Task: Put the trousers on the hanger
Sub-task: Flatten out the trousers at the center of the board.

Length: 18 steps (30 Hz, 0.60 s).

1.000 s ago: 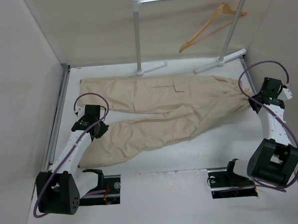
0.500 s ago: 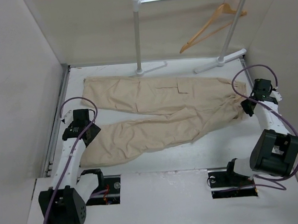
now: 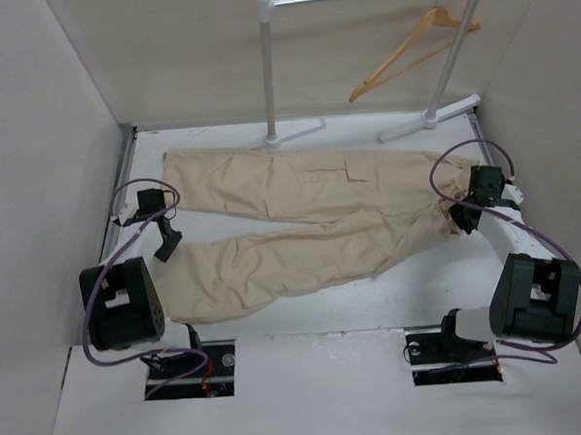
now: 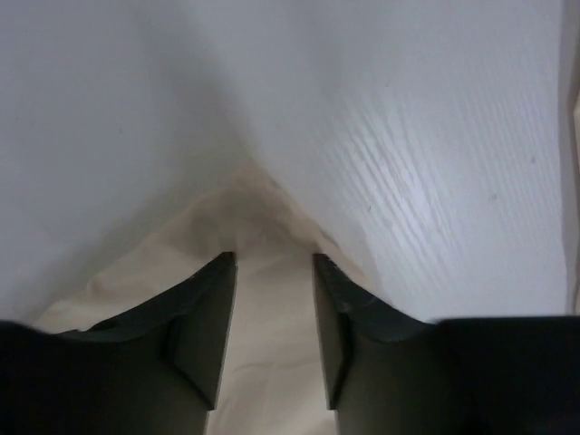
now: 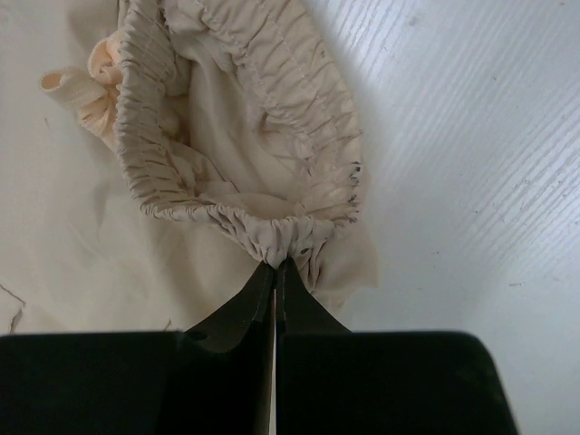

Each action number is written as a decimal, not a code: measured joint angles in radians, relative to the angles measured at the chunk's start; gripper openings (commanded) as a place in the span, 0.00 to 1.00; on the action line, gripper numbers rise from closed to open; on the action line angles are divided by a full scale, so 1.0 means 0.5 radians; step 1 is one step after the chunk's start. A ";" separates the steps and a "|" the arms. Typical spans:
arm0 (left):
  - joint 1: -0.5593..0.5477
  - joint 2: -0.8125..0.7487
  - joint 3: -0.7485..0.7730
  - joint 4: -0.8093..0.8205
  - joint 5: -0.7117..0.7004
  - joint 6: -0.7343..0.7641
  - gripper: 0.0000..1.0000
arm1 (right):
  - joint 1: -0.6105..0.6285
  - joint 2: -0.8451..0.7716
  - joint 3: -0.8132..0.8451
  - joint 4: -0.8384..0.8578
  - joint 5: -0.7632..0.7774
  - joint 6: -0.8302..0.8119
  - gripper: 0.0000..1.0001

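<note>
The beige trousers (image 3: 310, 212) lie flat across the table, legs to the left and elastic waistband to the right. My right gripper (image 3: 462, 222) is at the waistband's near corner. In the right wrist view it (image 5: 275, 265) is shut, with the gathered waistband (image 5: 272, 231) pinched at its tips. My left gripper (image 3: 164, 246) is low at the left end of the near leg. In the left wrist view it (image 4: 272, 265) is open, with beige cloth (image 4: 267, 344) lying between and under its fingers (image 4: 210, 308). The wooden hanger (image 3: 409, 53) hangs tilted on the rail at the back right.
The white garment rail (image 3: 268, 63) stands at the back, its feet (image 3: 296, 131) on the table just behind the trousers. Plain walls close in the left, back and right. Two cable openings (image 3: 206, 363) sit in the near shelf by the arm bases.
My left arm has folded back and its gripper has moved slightly left, still at the near leg's left end. My right gripper has moved left and inward onto the waistband, bunching it.
</note>
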 measured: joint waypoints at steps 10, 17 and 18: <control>0.156 0.512 0.515 0.050 -0.109 -0.008 0.02 | -0.140 -0.065 0.010 -0.014 -0.007 0.008 0.00; 0.246 0.858 1.120 0.037 -0.166 -0.011 0.07 | -0.158 -0.092 0.301 -0.164 0.062 -0.060 0.00; 0.246 0.911 1.187 0.034 -0.167 -0.011 0.11 | -0.157 -0.101 0.328 -0.173 0.078 -0.082 0.00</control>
